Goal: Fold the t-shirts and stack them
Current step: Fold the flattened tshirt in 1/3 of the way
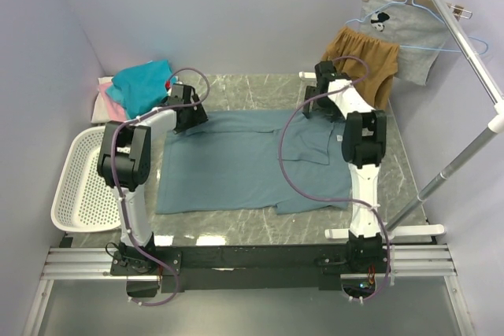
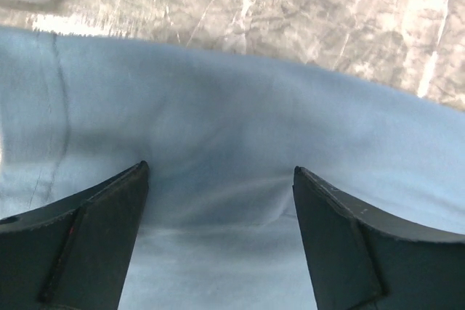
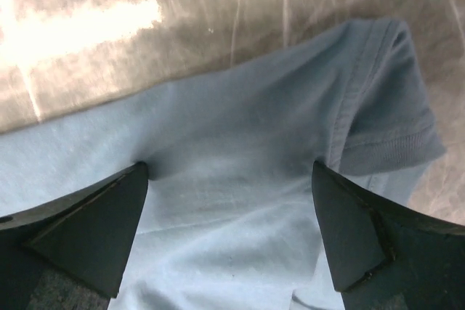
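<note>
A large grey-blue t-shirt (image 1: 236,167) lies spread across the marble worktop (image 1: 244,88), its far side folded in and a ribbed sleeve hem showing at the far right. The left end effector (image 2: 219,172) and right end effector (image 3: 229,168) stand spread over its far edge, pinching nothing. The soft, light cotton will likely sag and crease, so that far edge looks the best hold. A teal t-shirt (image 1: 142,84) lies heaped at far left.

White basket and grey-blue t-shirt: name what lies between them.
The left arm stands between the white basket and the grey-blue t-shirt; the top external view shows it.
</note>
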Tool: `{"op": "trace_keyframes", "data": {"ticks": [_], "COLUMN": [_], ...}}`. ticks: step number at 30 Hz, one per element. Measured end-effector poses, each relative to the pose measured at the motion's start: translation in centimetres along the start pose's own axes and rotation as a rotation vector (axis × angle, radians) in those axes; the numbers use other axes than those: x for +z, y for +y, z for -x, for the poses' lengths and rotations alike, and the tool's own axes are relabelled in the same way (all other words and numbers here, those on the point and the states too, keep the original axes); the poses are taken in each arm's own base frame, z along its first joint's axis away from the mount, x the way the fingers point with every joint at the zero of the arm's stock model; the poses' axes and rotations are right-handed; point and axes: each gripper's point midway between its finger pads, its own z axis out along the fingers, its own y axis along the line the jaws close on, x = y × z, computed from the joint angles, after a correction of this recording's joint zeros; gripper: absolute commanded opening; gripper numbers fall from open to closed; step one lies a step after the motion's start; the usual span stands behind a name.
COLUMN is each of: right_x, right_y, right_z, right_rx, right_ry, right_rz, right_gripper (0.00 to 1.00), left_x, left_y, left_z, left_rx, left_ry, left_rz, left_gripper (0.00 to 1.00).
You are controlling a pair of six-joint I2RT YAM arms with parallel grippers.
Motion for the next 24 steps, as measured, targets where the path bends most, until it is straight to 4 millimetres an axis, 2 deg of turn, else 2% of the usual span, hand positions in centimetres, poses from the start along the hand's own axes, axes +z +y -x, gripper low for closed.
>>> {"op": "trace_keyframes", "data": {"ticks": [1, 4, 6, 8, 11, 12, 14, 16, 17, 18, 21, 23, 24], "right_x": [0.0, -2.7, -6.4, -10.4, -16.7, -18.1, -19.3, -18.4, -17.6, -16.5, -15.1, -15.6, -16.1], "right_y": [0.0, -0.6, -1.0, -1.1, -0.8, -0.8, -0.6, -0.8, -0.9, -1.0, -1.3, -1.6, -1.9], "right_z": [-0.3, -3.3, -4.3, -3.0, 0.5, 1.0, 0.2, -3.3, -5.3, -8.3, -15.5, -19.3, -20.4], "right_rx": [0.0, -0.004, 0.005, 0.02, 0.057, 0.073, 0.092, 0.111, 0.117, 0.119, 0.122, 0.134, 0.145], "right_ry": [-0.032, -0.086, -0.175, -0.296, -0.495, -0.541, -0.57, -0.527, -0.486, -0.426, -0.288, -0.24, -0.236], "right_rz": [0.018, 0.081, 0.139, 0.188, 0.263, 0.285, 0.323, 0.335, 0.333, 0.327, 0.314, 0.322, 0.328], "right_gripper": [1.0, 1.0, 1.0, 1.0, 1.0, 1.0, 1.0, 1.0, 1.0, 1.0, 0.98, 0.96, 0.95], "left_x": [-0.2, -1.6, -3.4, -5.4, -8.9, -10.0, -11.9, -12.9, -13.2, -13.4, -13.9, -14.8, -15.3], "left_y": [0.0, -0.1, -0.5, -1.1, -2.1, -2.3, -2.3, -1.7, -1.1, -0.3, 2.2, 3.8, 4.4], "left_z": [-0.1, 0.3, 1.3, 2.7, 4.9, 5.4, 5.5, 4.2, 2.7, 0.9, -5.3, -9.5, -10.7], "left_rx": [0.001, 0.0, -0.002, -0.007, -0.019, -0.024, -0.03, -0.036, -0.036, -0.036, -0.022, -0.008, -0.006], "left_ry": [-0.001, -0.029, -0.068, -0.122, -0.208, -0.232, -0.264, -0.262, -0.243, -0.218, -0.113, -0.043, -0.025], "left_rz": [-0.006, -0.029, -0.053, -0.083, -0.13, -0.14, -0.152, -0.152, -0.143, -0.132, -0.093, -0.067, -0.06], "left_gripper": [0.89, 0.94, 0.97, 0.99, 0.99, 1.0, 0.99, 0.98, 0.98, 0.98, 0.98, 0.98, 0.98]}}
